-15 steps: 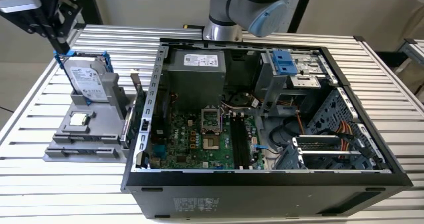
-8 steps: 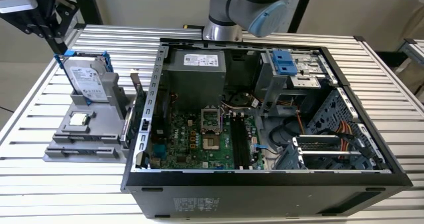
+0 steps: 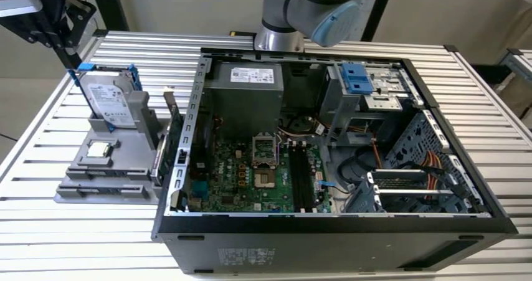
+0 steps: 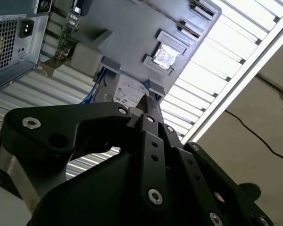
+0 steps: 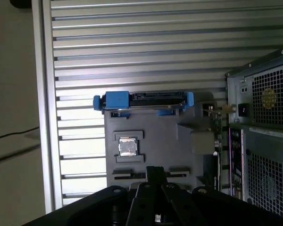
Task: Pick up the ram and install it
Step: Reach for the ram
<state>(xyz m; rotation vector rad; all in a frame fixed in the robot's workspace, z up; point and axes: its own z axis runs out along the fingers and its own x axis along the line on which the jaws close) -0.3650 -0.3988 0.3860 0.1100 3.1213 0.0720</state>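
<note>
Exterior view: my pincer (image 3: 77,63) hangs at the left, above the table (image 3: 83,243), its tip just beside the upper corner of the drive's blue frame; I cannot tell whether they touch. In both wrist views my fingers (image 4: 148,101) (image 5: 155,170) lie pressed together and grip nothing.

A grey holder (image 3: 83,187) carries several things. The drive (image 3: 112,100) stands upright in its far slot. The chip (image 3: 99,149) lies flat in a square recess nearer the middle. On the side next to the case, a card with a metal bracket stands on edge, and the ram is in the long slots at the holder's front. It is well apart from my pincer.

To the exterior view's right of the holder, the case (image 3: 332,228) lies open. Inside are the green board (image 3: 241,175), a grey power box (image 3: 245,94) and a metal cage with blue tabs (image 3: 357,78). The long black slots (image 3: 301,175) run beside the board's square socket. The ram is not yet in them.
</note>
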